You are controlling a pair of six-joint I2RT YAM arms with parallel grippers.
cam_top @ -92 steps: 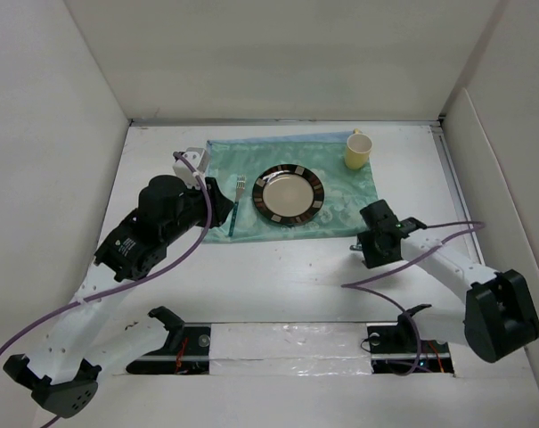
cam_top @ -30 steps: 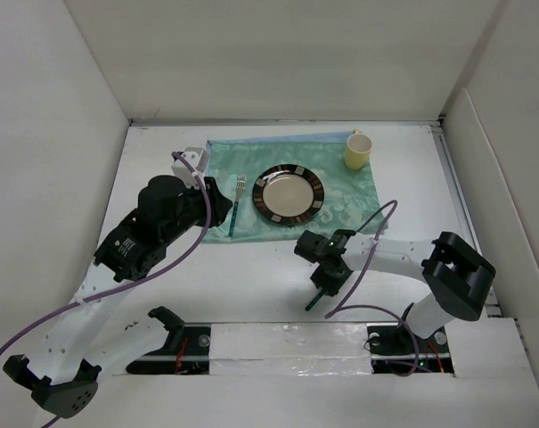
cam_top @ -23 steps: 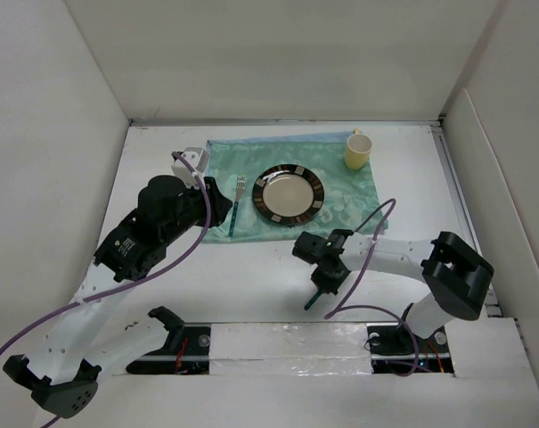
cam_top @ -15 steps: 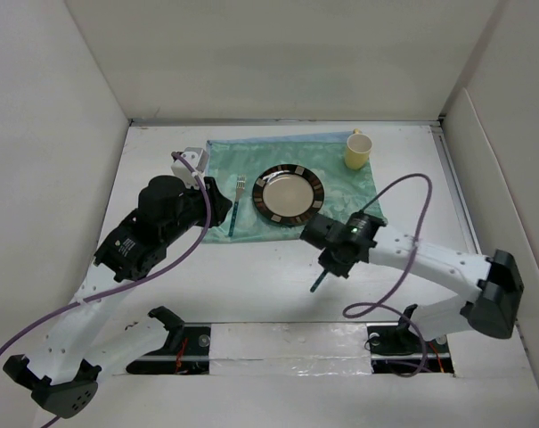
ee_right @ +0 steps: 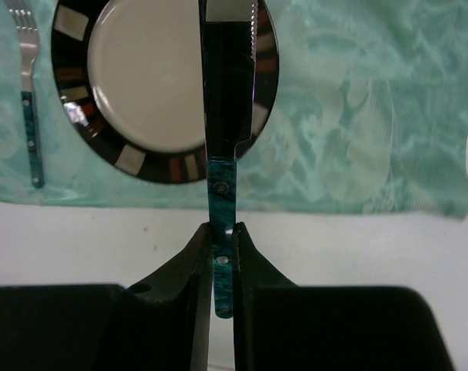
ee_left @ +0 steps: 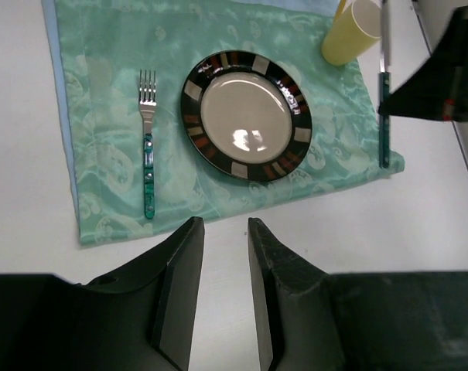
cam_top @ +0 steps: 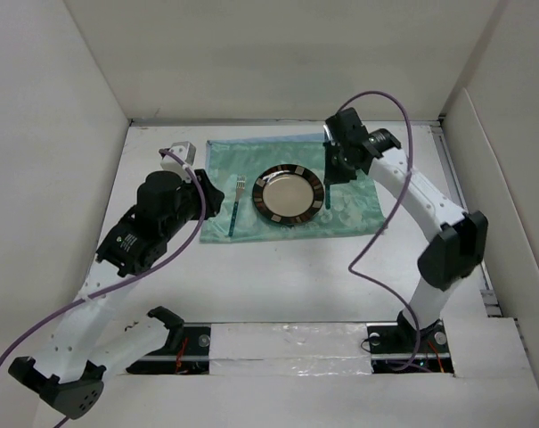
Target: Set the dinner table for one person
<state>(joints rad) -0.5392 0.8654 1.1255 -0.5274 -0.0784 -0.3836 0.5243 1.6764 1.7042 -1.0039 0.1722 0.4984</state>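
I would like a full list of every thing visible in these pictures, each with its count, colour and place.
table: one, white, under everything
placemat: one, pale green with a pattern, on the far part of the table
plate: one, cream centre with a dark striped rim, middle of the placemat
fork: one, silver with a teal handle, on the placemat left of the plate
cup: one, yellow, far right corner of the placemat
knife: one, silver blade with a teal handle, held at the plate's right rim
left fingers: two, black, open, over the left edge of the placemat
right fingers: two, black, shut on the knife handle
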